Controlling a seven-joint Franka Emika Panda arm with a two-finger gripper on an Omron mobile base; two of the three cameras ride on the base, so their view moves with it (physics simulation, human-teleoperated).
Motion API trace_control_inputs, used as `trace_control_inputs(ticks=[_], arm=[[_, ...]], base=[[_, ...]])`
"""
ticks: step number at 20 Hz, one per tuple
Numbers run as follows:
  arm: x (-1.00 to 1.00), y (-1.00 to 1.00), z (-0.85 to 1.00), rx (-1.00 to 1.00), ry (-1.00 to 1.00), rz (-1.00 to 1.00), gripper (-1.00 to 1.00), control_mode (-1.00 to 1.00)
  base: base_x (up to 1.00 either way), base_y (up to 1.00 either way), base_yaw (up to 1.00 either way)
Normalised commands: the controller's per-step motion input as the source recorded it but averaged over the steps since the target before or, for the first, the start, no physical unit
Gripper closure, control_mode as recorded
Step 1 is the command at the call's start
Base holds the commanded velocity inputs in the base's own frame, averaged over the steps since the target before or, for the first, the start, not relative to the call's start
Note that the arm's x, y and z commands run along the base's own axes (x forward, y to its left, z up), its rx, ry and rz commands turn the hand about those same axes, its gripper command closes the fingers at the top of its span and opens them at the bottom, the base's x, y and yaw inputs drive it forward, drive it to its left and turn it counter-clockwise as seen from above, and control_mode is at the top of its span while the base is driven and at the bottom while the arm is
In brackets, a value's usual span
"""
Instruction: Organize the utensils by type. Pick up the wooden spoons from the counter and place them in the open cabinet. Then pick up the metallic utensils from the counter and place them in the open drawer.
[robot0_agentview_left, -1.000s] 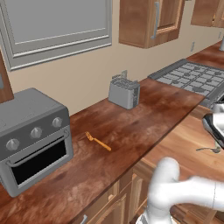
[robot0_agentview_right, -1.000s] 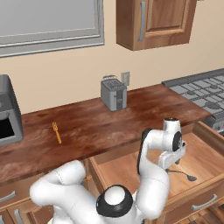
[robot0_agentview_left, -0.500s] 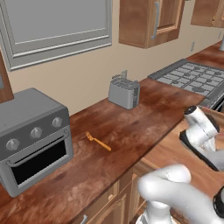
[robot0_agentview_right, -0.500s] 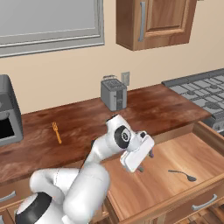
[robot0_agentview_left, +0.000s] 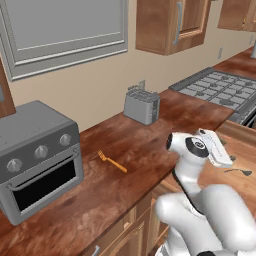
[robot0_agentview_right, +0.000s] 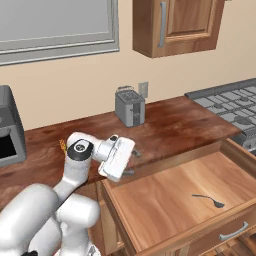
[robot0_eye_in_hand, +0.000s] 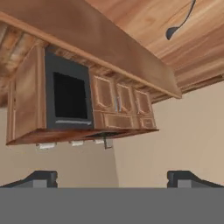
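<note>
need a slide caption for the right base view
Open claw swings over the counter toward the fork, with a dark utensil already in the open drawer.

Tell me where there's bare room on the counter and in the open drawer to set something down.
On the counter, the widest bare stretch runs from the toaster toward the stove. A smaller patch lies between the toaster oven and toaster, broken by the orange fork. The drawer floor is mostly free; one small dark utensil lies at its right front.
</note>
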Motion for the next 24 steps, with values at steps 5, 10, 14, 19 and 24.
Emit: trace_control_inputs(ticks=[5, 10, 14, 19, 24], arm=[[0.0, 0.74, 0.73, -0.14, 0.32, 0.46, -1.0, -1.0], [0.0, 0.2, 0.59, 0.0, 0.4, 0.61, -1.0, -1.0], [0.07, 0.04, 0.21, -0.12, 0.57, 0.47, -1.0, -1.0], [0.01, 0.09, 0.05, 0.04, 0.41, 0.45, -1.0, -1.0], [0.0, 0.31, -0.03, 0.16, 0.29, 0.51, -1.0, -1.0]], base=[[0.0, 0.0, 0.0], [0.0, 0.0, 0.0], [0.0, 0.0, 0.0], [0.0, 0.0, 0.0], [0.0, 0.0, 0.0]])
